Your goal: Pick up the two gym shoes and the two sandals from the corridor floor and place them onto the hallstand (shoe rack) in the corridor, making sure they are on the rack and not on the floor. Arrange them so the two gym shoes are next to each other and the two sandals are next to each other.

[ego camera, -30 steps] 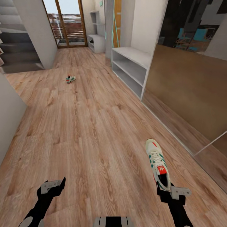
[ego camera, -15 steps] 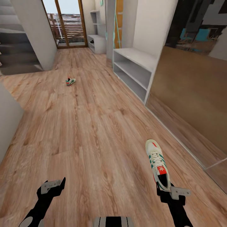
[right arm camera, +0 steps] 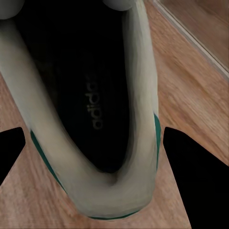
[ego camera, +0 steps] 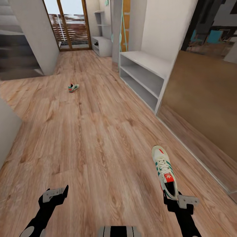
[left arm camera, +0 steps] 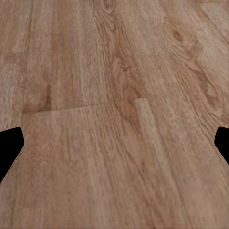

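- Gripping the heel end of one gym shoe (ego camera: 164,171), the right end effector (ego camera: 176,201) is sitting with its fingers clamped on the heel collar; in the right wrist view the white heel rim (right arm camera: 129,191) is lying between the two dark fingers.
- Running away from that end effector, the shoe's long axis is pointing forward along the corridor, toe ahead and heel at the fingers.
- Hanging free over bare planks, the left end effector (ego camera: 54,194) is holding nothing, its fingers standing apart.
- Lying ahead of the held shoe, the shoe rack (ego camera: 144,77) is standing against the right-hand wall, its flat top and two tiers facing the corridor; the right arm is the nearer one to it.
- Resting further off on the floor (ego camera: 98,131), ahead and to the left, the second gym shoe (ego camera: 73,87) is lying well apart from both arms, nearer the left one's side.
- Judging from this, placing will be calling for a swing forward toward the rack.
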